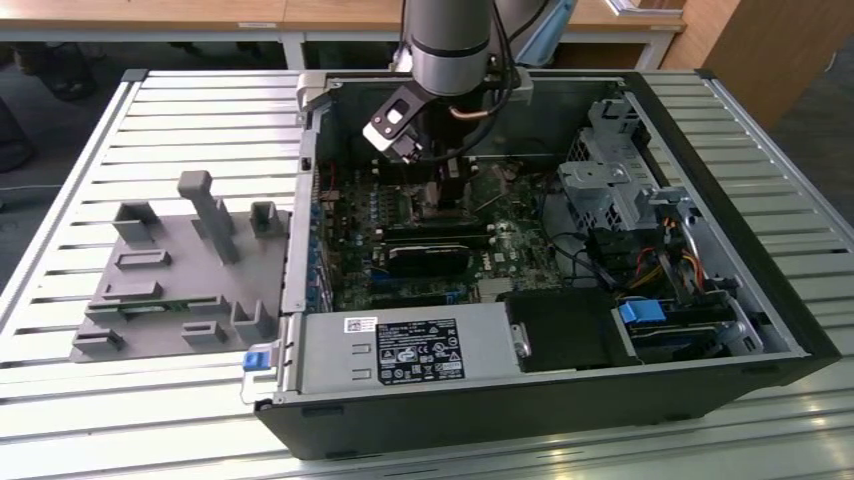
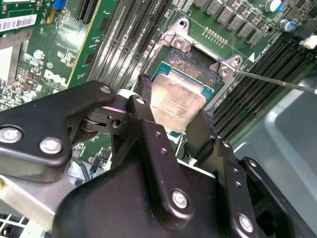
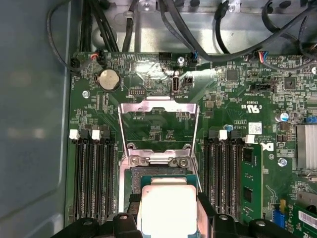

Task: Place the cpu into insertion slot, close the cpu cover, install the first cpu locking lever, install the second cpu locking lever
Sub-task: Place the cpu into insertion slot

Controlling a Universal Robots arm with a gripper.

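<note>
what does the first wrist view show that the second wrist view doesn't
First wrist view: the cpu cover standing open beyond the socket, a round coin battery and black cables along the case wall. Second wrist view: the black linkage and screws of the gripper. Both: the gripper closed on the cpu over the insertion slot.

Arm (image 1: 454, 40) reaches down — tool (image 2: 171, 106) pinching the cpu (image 2: 179, 96) between 2 fingers (image 2: 142, 94).

Flat square cpu (image 2: 178, 101), dull silver top and green edge, gripped on two opposite sides by the gripper (image 2: 171, 113) over the insertion slot (image 2: 194, 63), whose dark pin field shows beyond it; silver window-frame cpu cover (image 3: 158, 105) swung open on its hinge, slot uncovered
</note>
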